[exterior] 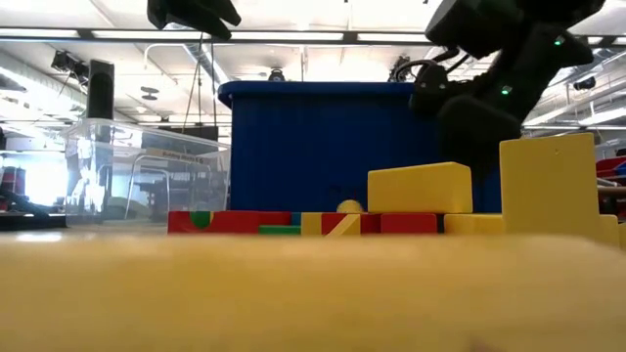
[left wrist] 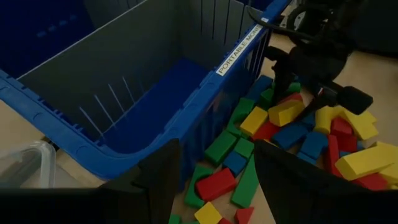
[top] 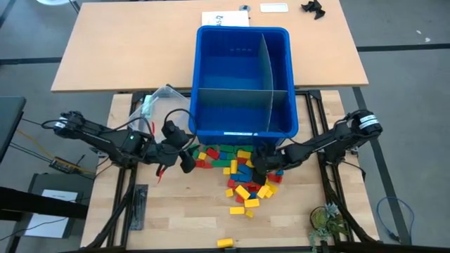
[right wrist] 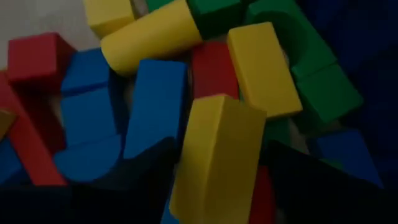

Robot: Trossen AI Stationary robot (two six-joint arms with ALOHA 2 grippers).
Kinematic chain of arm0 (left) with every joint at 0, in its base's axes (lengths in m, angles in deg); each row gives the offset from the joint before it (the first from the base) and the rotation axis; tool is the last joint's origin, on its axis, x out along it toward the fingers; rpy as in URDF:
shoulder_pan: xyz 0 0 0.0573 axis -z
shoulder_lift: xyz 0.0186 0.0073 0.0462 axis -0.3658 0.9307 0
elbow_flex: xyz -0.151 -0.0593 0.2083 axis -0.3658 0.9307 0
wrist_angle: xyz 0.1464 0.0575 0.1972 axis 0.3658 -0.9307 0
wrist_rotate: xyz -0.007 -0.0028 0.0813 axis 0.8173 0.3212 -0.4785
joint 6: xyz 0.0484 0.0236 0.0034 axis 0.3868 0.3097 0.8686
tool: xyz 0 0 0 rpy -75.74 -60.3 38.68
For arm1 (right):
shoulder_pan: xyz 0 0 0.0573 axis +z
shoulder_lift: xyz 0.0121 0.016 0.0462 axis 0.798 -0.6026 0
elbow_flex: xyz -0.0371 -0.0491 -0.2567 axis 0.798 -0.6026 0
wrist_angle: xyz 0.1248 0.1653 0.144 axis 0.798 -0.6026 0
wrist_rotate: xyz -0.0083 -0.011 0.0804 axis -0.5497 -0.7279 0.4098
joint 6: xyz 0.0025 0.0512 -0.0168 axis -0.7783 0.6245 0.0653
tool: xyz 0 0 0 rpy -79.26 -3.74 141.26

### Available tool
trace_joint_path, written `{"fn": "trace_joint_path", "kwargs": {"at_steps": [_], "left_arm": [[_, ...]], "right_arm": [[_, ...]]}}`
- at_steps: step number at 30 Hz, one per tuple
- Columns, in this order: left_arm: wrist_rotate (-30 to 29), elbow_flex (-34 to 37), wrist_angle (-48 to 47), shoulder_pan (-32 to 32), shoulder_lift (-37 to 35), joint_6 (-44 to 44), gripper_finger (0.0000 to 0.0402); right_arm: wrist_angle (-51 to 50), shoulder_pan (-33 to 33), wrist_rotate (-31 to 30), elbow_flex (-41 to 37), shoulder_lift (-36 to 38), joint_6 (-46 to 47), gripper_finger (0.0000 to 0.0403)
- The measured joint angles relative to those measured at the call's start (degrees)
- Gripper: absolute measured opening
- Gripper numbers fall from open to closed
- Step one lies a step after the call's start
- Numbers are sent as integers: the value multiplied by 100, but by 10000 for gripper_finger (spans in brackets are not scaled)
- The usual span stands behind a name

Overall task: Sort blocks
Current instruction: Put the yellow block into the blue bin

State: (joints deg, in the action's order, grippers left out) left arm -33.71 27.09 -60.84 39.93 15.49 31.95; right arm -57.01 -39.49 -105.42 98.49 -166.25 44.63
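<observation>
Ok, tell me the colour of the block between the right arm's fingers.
Yellow block, clearest in the right wrist view.

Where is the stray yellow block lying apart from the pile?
In the high view, the stray yellow block lies alone by the table's near edge, below the pile of blocks fronting the blue bin.

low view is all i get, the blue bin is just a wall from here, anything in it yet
Observer: No. The high view shows the bin split into three compartments, with no blocks in any of them. The blocks lie in a heap on the table in front of it.
Operator: where's the right end effector
Observer: The right end effector is low over the heap's right part, with a yellow block close before its camera.
Operator: and the left one
Observer: The left end effector hangs open at the heap's left edge, by the bin's front corner, and holds nothing.
</observation>
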Motion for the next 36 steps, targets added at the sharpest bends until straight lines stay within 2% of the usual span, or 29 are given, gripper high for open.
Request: {"fn": "trace_joint_path", "kwargs": {"at_steps": [9, 11, 16, 23, 36], "left_arm": [[2, 0, 3, 0, 0, 0, 214], [-4, 0, 7, 0, -1, 1, 214], [-4, 0, 4, 0, 0, 4, 214], [-4, 0, 2, 0, 0, 9, 214], [-7, 0, 45, -1, -2, 2, 214]], "right_arm": [[-74, -113, 135, -24, -258, 76, 200], [-80, -139, 346, -23, -291, 113, 187], [-119, -179, 564, -35, -306, 112, 134], [-212, -135, 564, 33, -221, 124, 132], [-990, 186, 524, 1042, 504, -183, 132]]}}
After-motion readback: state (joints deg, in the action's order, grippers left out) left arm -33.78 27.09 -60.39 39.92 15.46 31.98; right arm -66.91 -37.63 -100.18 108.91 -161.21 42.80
